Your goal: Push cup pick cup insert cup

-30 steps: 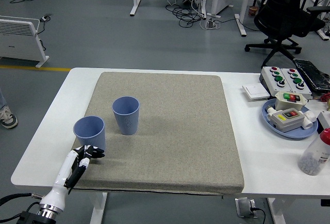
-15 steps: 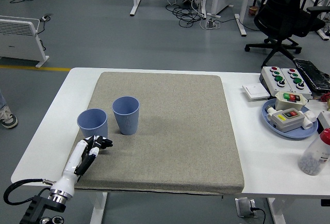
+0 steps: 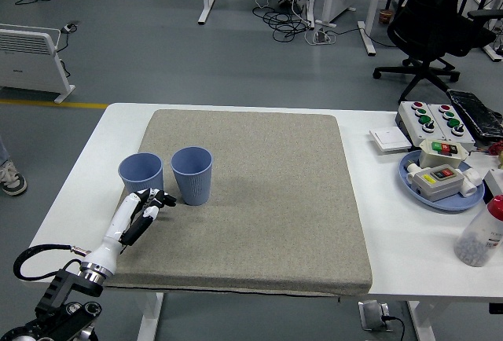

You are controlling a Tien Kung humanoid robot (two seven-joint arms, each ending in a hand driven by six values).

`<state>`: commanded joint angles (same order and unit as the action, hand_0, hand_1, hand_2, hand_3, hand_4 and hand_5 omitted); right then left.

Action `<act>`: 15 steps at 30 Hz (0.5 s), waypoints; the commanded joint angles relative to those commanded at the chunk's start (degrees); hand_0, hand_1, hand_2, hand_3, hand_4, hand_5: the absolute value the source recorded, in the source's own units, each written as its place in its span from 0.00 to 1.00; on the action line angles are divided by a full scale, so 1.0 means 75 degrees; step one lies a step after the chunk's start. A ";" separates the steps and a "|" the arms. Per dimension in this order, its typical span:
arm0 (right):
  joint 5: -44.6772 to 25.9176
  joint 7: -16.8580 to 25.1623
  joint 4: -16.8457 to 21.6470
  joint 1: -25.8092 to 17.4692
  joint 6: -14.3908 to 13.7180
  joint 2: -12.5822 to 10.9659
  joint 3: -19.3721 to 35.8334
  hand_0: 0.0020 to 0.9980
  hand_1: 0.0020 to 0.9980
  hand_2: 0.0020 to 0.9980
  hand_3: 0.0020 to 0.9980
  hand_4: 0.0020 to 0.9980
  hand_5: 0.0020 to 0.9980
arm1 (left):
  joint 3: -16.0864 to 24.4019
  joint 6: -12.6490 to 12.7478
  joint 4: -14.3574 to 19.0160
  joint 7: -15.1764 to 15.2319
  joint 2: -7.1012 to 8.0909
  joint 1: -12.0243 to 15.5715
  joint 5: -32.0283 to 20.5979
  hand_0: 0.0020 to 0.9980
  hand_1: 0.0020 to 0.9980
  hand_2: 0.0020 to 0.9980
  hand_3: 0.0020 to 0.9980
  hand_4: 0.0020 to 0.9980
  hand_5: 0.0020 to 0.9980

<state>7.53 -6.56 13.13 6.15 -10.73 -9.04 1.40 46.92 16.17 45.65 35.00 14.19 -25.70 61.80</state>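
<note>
Grey mat covers most of the white table, bare across its centre and right. Two blue cups stand upright near its left edge: left cup just beside right cup. Left hand, fingers loosely curled and holding nothing, sits at the left cup's base, apparently touching; no writing is legible.

Two pale blue cups on a speckled grey-beige mat. White table underneath. The left hand is black and white.

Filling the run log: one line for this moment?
phase: push | left hand at left cup | right cup beside it | mat
</note>
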 joint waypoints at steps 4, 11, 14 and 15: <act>0.0033 -0.0007 0.0003 -0.0009 0.0001 0.0004 0.0022 0.70 0.60 0.63 0.58 0.12 0.47 | -0.0151 -0.0021 -0.0267 0.0043 0.0002 -0.0199 -0.0048 0.62 0.63 0.56 0.52 0.52 1.00; 0.0139 -0.0024 0.0012 -0.0028 0.0009 0.0012 0.0069 0.70 0.60 0.63 0.58 0.12 0.47 | -0.0439 -0.0086 -0.0686 0.0086 -0.0004 -0.0542 -0.0227 0.62 0.63 0.56 0.52 0.52 1.00; 0.0143 -0.0022 0.0016 -0.0034 0.0010 0.0015 0.0068 0.70 0.60 0.63 0.58 0.12 0.47 | -0.0498 -0.0099 -0.0790 0.0109 -0.0015 -0.0611 -0.0281 0.62 0.63 0.56 0.52 0.52 1.00; 0.0155 -0.0023 0.0019 -0.0039 0.0013 0.0016 0.0070 0.70 0.60 0.63 0.58 0.12 0.47 | -0.0521 -0.0104 -0.0848 0.0127 -0.0025 -0.0642 -0.0316 0.62 0.63 0.56 0.52 0.52 1.00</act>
<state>8.69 -6.73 13.27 5.85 -10.63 -8.92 1.93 43.01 15.39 39.29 35.96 14.00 -30.52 59.43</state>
